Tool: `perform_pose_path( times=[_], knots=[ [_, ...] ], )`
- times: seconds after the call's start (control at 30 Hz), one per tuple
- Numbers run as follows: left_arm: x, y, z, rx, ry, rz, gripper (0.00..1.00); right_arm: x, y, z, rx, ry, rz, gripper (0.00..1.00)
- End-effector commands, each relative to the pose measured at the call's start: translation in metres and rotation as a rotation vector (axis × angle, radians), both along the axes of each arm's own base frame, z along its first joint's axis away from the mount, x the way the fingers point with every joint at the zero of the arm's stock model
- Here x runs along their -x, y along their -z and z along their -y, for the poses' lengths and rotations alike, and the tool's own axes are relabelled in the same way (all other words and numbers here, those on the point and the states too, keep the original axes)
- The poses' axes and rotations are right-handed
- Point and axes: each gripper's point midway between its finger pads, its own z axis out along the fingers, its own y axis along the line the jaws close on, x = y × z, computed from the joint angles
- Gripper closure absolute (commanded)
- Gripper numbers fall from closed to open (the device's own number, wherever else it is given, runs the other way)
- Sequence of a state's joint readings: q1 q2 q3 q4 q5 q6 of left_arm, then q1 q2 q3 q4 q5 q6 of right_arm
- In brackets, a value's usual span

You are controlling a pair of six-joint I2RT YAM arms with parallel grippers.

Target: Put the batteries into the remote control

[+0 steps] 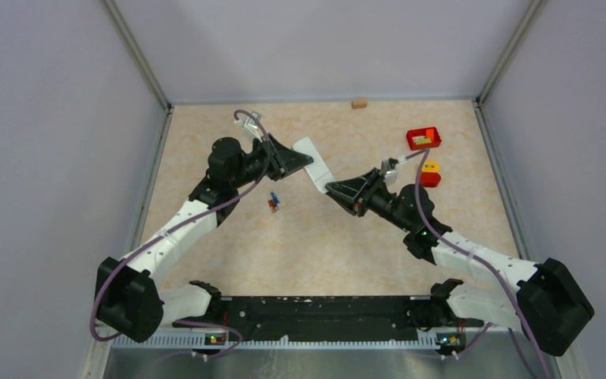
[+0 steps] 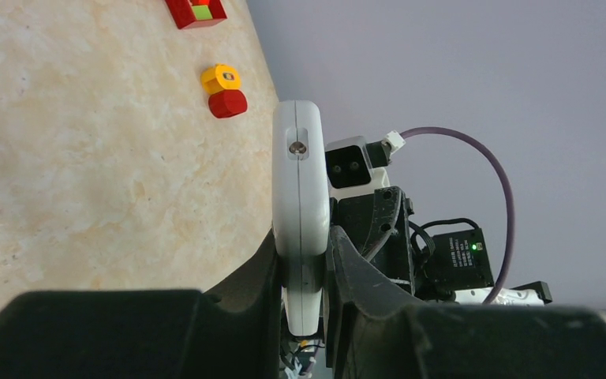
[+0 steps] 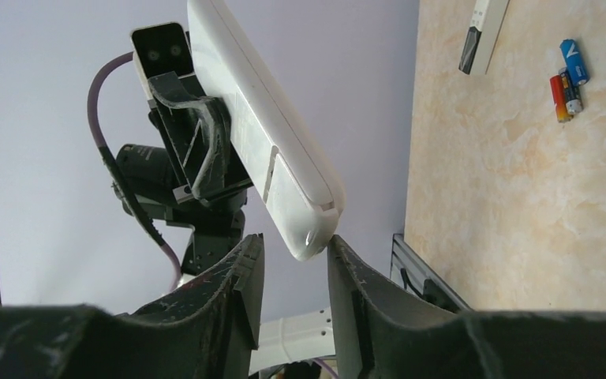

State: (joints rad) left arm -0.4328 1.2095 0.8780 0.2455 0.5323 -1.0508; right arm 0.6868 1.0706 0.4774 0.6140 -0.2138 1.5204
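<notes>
Above the table, your left gripper is clamped on the remote, holding it aloft. The right gripper has nothing in it: its jaws stand part open astride the remote's lower end. Close gently on what looks like the battery cover and slide it along the body without prying. The batteries lie on the table, apart from both arms.

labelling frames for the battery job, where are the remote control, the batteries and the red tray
remote control [image 2: 300, 197]: left wrist view, middle of its narrow side edge
batteries [image 3: 569, 83]: right wrist view, middle of the cluster on the table
red tray [image 1: 422, 131]: top external view, its far rim
</notes>
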Motion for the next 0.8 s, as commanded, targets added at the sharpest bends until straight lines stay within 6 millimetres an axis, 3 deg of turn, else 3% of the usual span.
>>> perform_pose_path(
  times=[0.0,0.33,0.53,0.77],
  knots=[
    [-0.0055,-0.0076,-0.0042,-0.026,-0.028,0.063,1.00,-0.0020,-0.0235,-0.0009,-0.057,-0.017,0.038,0.63],
    [-0.0064,-0.0055,-0.0062,-0.046,-0.038,0.067,1.00,-0.0008,-0.0299,-0.0027,-0.074,-0.031,0.049,0.85],
    [-0.0025,-0.0120,-0.0038,-0.025,-0.015,0.069,1.00,-0.0032,-0.0238,-0.0048,-0.063,-0.031,0.041,0.77],
    [0.0014,-0.0092,-0.0028,-0.017,0.002,0.069,1.00,-0.0087,-0.0221,-0.0081,-0.068,-0.026,0.035,0.75]
  ],
)
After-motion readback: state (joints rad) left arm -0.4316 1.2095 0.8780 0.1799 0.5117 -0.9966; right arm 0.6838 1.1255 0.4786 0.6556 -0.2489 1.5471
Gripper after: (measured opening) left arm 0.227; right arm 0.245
